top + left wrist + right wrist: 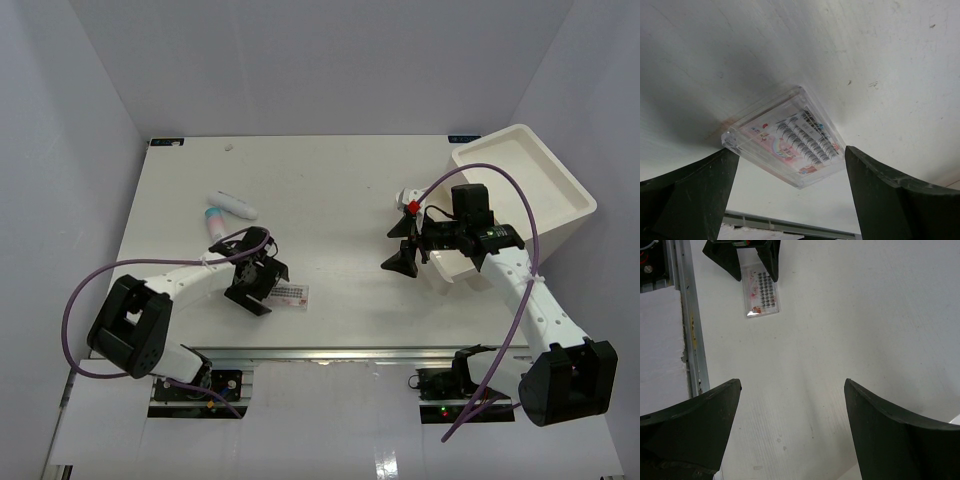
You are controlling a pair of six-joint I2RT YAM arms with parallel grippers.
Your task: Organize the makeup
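the clear packet (785,137) lies flat on the worktop (340,190), one short end between the left fingers (268,287). its see-through case holds rows of dark dots over a pink printed card. farther right, behind the right fingers (392,248) on their wrist side, stands the big white bin (515,180). the part of its inside that shows is plain white, and the right arm (530,300) covers its near corner, so i cannot tell what it holds.

beyond the left fingers, toward the far side of the worktop and apart from them, the pink teal-capped tube (215,222) and the white tube (232,205) lie on their sides close together.

the left arm (170,285) bends at the elbow near its base and runs rightward, wrist tipped down. its fingers are released, spread wide on either side of the packet's end; whether one brushes a corner i cannot tell.

the right arm stretches away from its base and leans left, its wrist beside the bin's near-left corner. its fingers point left, spread wide and grasping nothing, with only worktop between them and the packet well ahead of their tips.
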